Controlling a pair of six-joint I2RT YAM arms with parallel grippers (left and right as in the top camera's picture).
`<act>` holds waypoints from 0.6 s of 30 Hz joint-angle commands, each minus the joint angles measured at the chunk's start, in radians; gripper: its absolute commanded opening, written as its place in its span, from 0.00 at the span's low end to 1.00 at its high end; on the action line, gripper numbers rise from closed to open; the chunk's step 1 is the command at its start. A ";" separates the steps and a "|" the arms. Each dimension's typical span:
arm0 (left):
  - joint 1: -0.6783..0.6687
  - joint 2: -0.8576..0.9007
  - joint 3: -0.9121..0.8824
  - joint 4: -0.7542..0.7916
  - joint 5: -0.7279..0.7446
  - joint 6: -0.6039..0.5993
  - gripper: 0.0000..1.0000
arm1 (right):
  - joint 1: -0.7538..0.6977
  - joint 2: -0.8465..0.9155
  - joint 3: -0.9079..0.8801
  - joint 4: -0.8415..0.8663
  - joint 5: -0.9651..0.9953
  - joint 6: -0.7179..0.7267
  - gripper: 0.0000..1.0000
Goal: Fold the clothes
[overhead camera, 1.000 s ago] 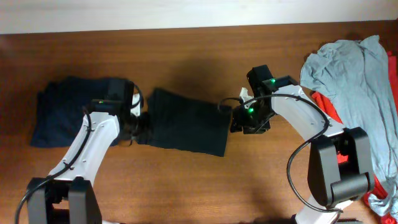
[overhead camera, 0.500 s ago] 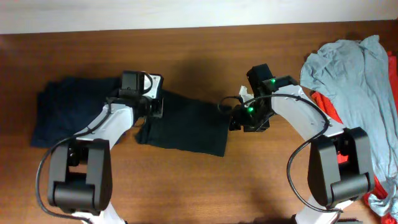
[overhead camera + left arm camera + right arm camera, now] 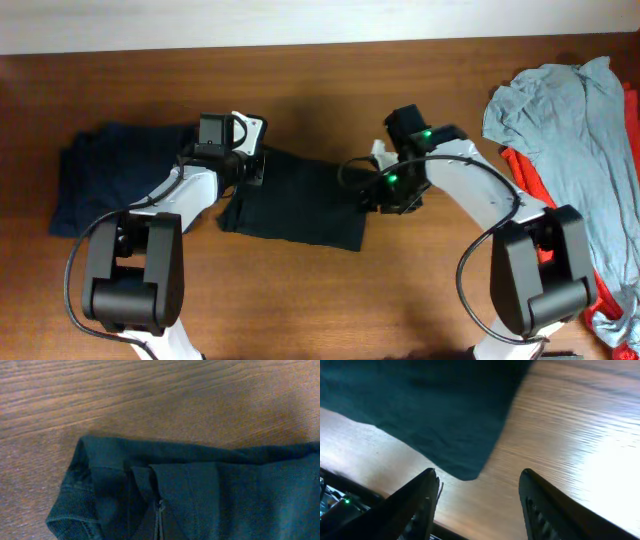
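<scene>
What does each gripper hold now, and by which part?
Right gripper: nothing, its jaws are open near a corner of the black T-shirt. Left gripper: shut at the shirt's left edge; whether it pinches cloth cannot be told.

A brown wooden table (image 3: 300, 300) is showing its grain from edge to edge. At its left end, a dark navy-blue garment (image 3: 100, 185) is lying in a flat, roughly folded heap. At the right end, a light grey shirt (image 3: 570, 130) is sprawling crumpled and reaching towards the far edge. It is lying over a red shirt (image 3: 525, 170), which is peeking out along its near-left side and again by the lower right corner. A pale strip (image 3: 300, 20) is running along beyond the table's far edge.
</scene>
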 commanded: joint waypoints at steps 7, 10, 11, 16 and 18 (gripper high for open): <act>0.020 0.012 0.059 -0.007 -0.029 0.016 0.00 | 0.063 -0.008 0.002 0.008 0.054 0.200 0.42; 0.025 0.012 0.084 -0.010 -0.059 0.011 0.00 | 0.065 -0.008 -0.012 0.022 0.064 0.253 0.35; 0.025 0.012 0.090 -0.010 -0.075 0.011 0.00 | 0.065 -0.008 -0.023 0.030 0.064 0.284 0.26; 0.026 0.012 0.107 -0.010 -0.100 0.012 0.00 | 0.074 -0.008 -0.111 0.145 0.030 0.385 0.11; 0.026 0.012 0.106 -0.018 -0.099 0.012 0.00 | 0.084 -0.008 -0.141 0.210 0.008 0.385 0.09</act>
